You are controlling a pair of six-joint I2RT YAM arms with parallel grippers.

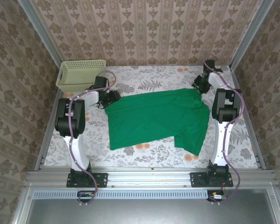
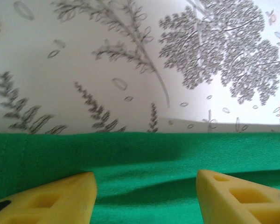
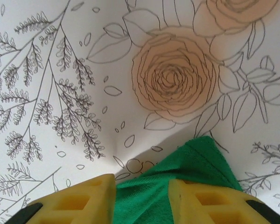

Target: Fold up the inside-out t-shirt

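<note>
As it lies on the table (image 1: 149, 151), we see the green t-shirt (image 1: 154, 116) spread mid-table between both arms. The basket (image 1: 77, 86) sits in the far left corner. Left gripper (image 2: 145, 179): jaws wide apart over the shirt's edge, nothing pinched. Right gripper (image 3: 142, 184): jaws partly apart, shirt corner between them, can't tell if gripped.

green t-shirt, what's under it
The t-shirt lies spread on the floral-patterned table cover, which shows along its edges. The part of the cover beneath the cloth is hidden, so whether anything else lies under the shirt cannot be seen.
</note>
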